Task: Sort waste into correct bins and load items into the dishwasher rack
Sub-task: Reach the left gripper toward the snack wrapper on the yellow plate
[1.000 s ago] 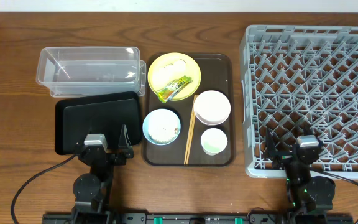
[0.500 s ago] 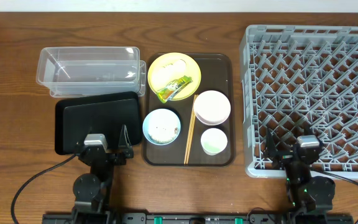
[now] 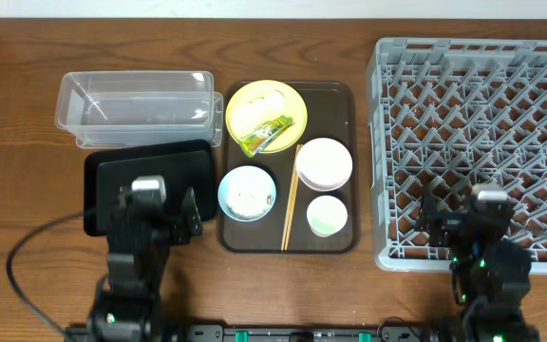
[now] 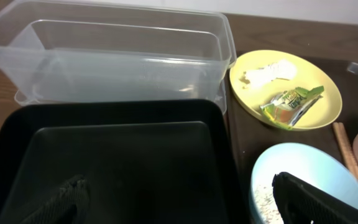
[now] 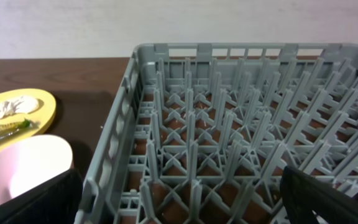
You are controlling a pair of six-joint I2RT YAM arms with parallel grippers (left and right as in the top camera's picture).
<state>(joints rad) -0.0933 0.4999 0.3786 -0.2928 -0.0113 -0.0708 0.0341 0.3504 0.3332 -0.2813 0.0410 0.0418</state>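
— How are your grippers?
— My left gripper [image 3: 156, 211] hangs wide open and empty over the black tray [image 3: 112, 176], with the clear tub [image 3: 136, 100] just behind. My right gripper [image 3: 487, 213], also wide open and empty, is over the near edge of the rack [image 3: 482, 95].
— And the waste?
— The wrapper [image 3: 272, 133] lies on the yellow plate [image 3: 292, 99], which sits on the brown serving tray [image 3: 338, 95] between them.

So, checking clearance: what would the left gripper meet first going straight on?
Probably the clear tub ahead of the left gripper; it stands beyond the black tray. Depth is unclear.
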